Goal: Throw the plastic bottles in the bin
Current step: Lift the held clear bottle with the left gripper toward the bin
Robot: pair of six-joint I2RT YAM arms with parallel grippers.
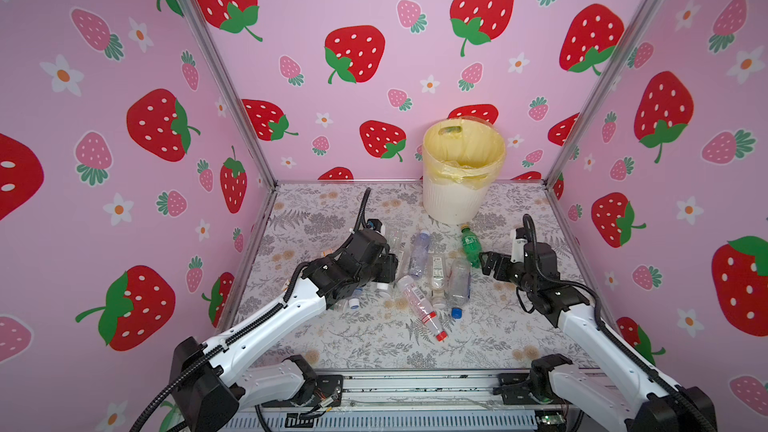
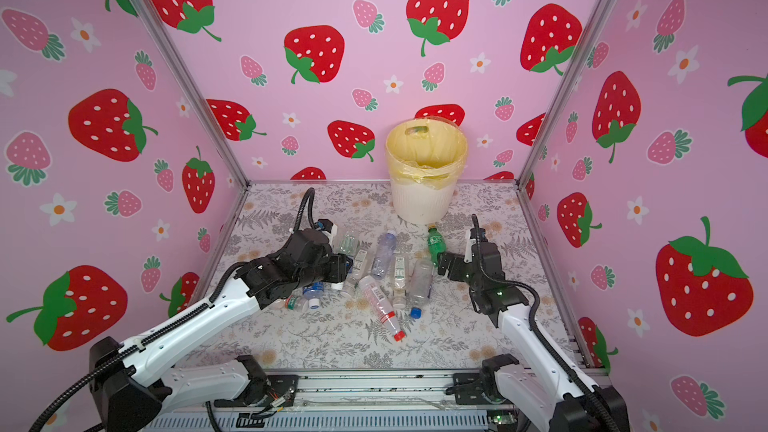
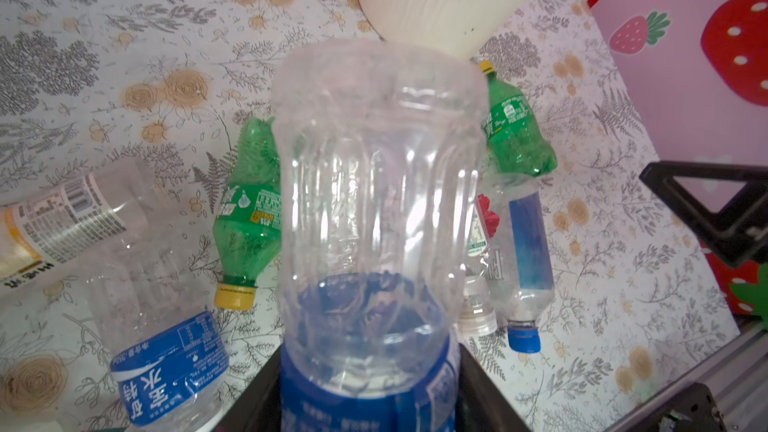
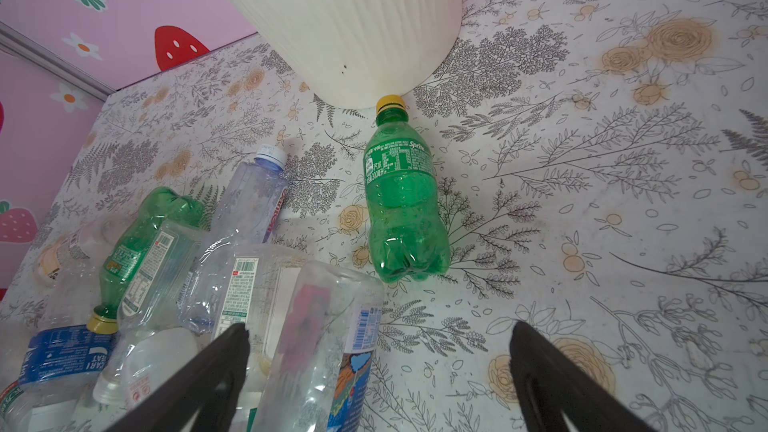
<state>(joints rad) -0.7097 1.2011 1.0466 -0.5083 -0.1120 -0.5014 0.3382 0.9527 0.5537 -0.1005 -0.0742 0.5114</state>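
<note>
Barely started: clamping a clear blue-labelled bottle (image 3: pixel 374 184) in the left gripper (image 3: pixel 368 392) at the left of the bottle pile (image 1: pixel 419 272); holding the right gripper (image 4: pixel 378 328) agape and empty near the green bottle (image 4: pixel 405 209) by the far bin (image 1: pixel 453 201); leaving nearly every bottle yet to throw in

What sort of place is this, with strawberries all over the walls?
Probably a staged robot test booth: printed strawberry panels in a metal frame, two mounted robot arms, bottles strewn before a bin.
</note>
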